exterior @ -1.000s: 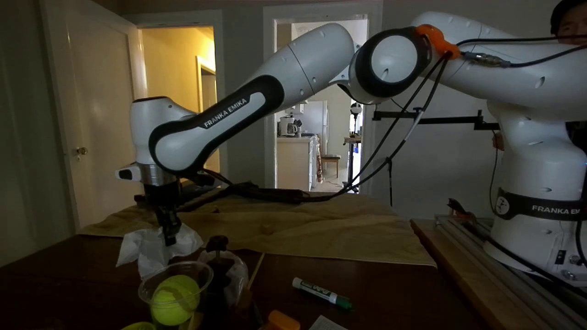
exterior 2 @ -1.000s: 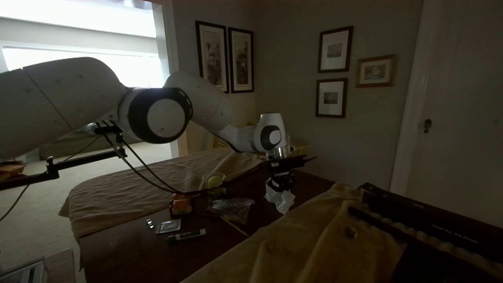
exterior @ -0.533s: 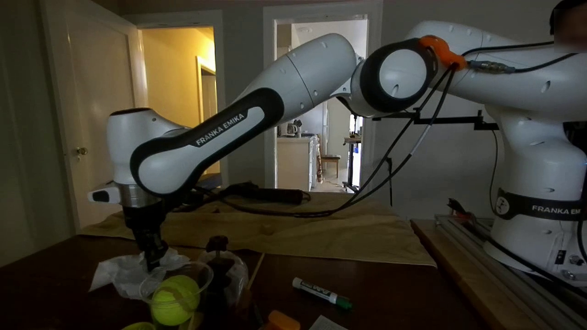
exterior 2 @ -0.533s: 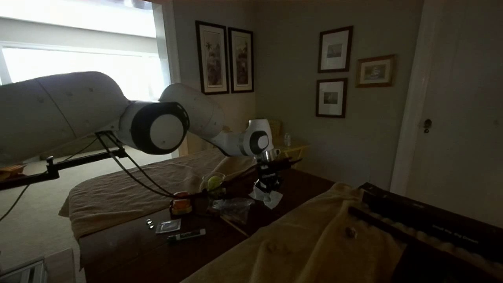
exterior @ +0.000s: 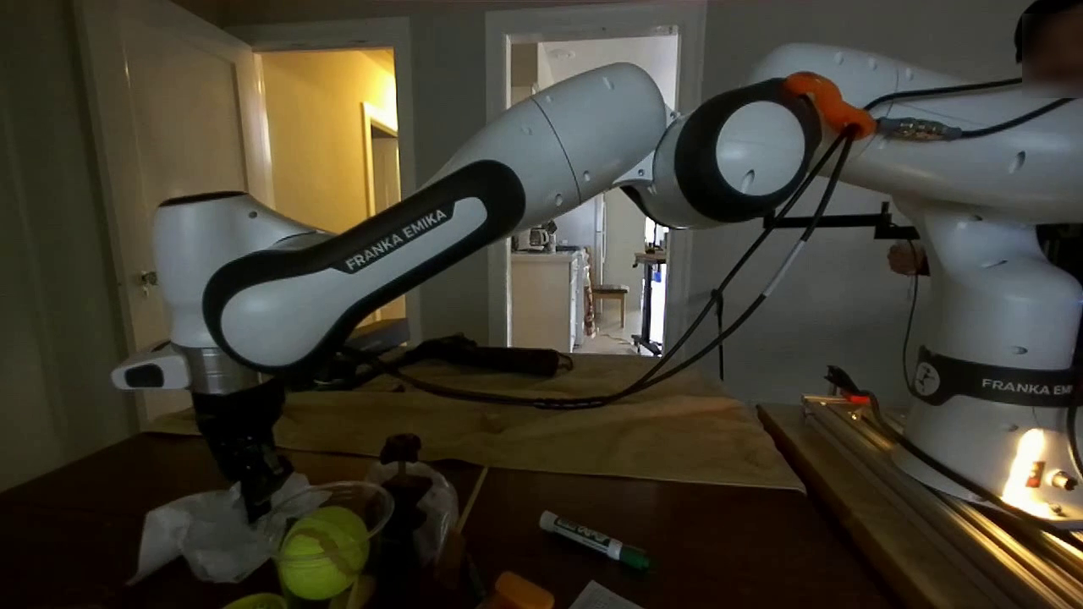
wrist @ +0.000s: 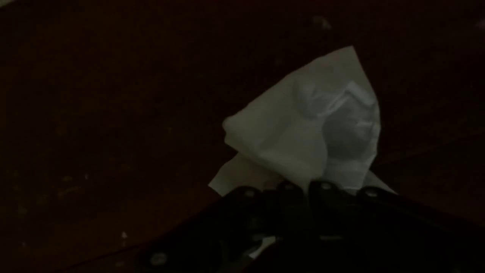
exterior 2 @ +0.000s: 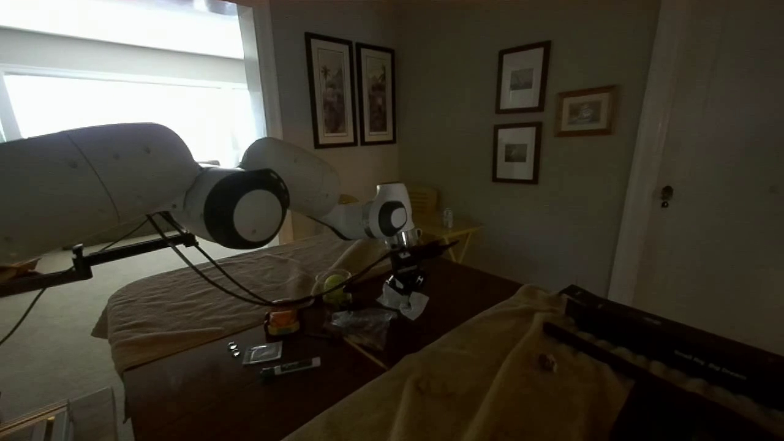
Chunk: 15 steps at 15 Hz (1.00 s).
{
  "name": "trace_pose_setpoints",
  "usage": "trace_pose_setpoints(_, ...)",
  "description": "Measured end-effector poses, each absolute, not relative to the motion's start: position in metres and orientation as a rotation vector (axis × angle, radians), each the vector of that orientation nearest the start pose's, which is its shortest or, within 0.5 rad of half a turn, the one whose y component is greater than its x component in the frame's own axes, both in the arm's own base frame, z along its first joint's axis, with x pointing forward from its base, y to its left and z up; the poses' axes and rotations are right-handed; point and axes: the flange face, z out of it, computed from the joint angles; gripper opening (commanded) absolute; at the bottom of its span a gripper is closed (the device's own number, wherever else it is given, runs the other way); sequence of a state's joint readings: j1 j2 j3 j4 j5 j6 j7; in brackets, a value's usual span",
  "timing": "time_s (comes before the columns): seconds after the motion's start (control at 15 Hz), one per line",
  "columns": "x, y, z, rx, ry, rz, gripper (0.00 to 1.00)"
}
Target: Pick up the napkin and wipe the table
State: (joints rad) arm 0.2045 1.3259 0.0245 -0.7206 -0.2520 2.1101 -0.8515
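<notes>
Napkin (wrist: 301, 123), crumpled, clenched between the fingertips (wrist: 324, 189) of the Robotiq gripper (wrist: 307, 188), at or just above the dark wooden table (wrist: 125, 110); contact is unclear. Pickup appears complete; wiping seems barely begun, if at all: in the wrist view, pale specks (wrist: 124, 235) lie well apart at eight o'clock.

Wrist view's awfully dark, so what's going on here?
The pick-up is done: the gripper is shut on the white napkin, held low at the dark table. Whether the two touch, I can't tell. Pale specks show on the table. In an exterior view, a clear cup holding a yellow-green ball stands in front of part of the napkin.
</notes>
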Motion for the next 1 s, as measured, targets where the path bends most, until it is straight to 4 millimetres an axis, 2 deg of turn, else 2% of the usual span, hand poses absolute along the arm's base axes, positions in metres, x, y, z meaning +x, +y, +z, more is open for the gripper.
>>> trace_pose_setpoints(0.4,0.805,0.037,0.138,-2.967,-1.555,-0.022,0.01)
trace_pose_setpoints(0.53,0.805,0.018,0.139,-2.987,-1.513,-0.021,0.01)
trace_pose_setpoints(0.6,0.805,0.019,0.138,-2.984,-1.514,-0.018,0.01)
trace_pose_setpoints(0.73,0.802,0.038,0.134,-2.936,-1.567,0.005,0.01)
trace_pose_setpoints(1.0,0.789,0.109,0.126,-2.754,-1.787,0.090,0.01)
